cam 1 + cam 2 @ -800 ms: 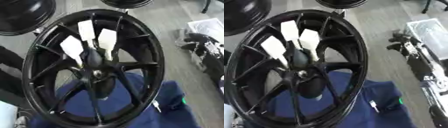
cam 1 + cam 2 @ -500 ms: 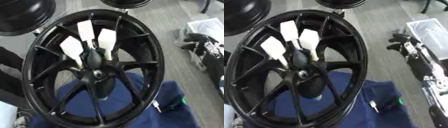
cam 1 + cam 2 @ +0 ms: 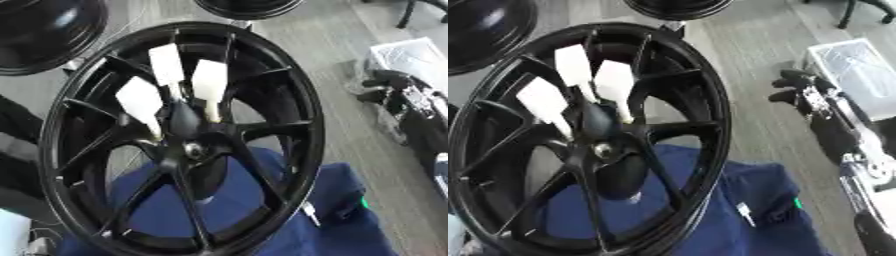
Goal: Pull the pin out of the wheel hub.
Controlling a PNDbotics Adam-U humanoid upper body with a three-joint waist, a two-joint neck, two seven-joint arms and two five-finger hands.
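Observation:
A large black spoked wheel [image 3: 297, 150] lies tilted on a blue cloth [image 3: 341, 225]. Its hub [image 3: 185, 131] has a silver bolt at the centre. Three white flat pins stand out of the hub's upper side: the left pin [image 3: 140, 98], the middle pin [image 3: 166, 64] and the right pin [image 3: 210, 83]. My right hand [image 3: 808, 97] hangs black beyond the rim's right side, well away from the pins, with relaxed fingers holding nothing. My left hand does not show; only a dark shape [image 3: 16, 150] sits at the left edge.
Another black wheel [image 3: 44, 35] lies at the upper left and a third [image 3: 249, 7] at the top edge. A white and clear box [image 3: 859, 75] stands on the grey floor behind my right hand.

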